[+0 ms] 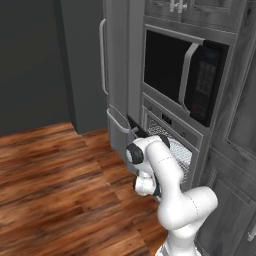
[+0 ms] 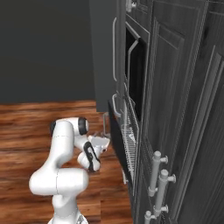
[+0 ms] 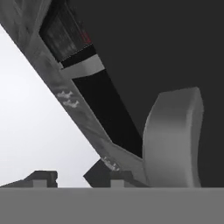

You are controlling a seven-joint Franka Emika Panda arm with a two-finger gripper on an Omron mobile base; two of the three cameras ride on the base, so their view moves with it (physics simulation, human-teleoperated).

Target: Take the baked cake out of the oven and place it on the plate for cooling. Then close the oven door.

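Tilted down, oven door point(image 2: 117, 140) hangs open below microwave point(image 1: 184, 75).

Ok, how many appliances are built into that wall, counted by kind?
Microwave: 1
Wall oven: 1
Refrigerator: 1
Total: 3
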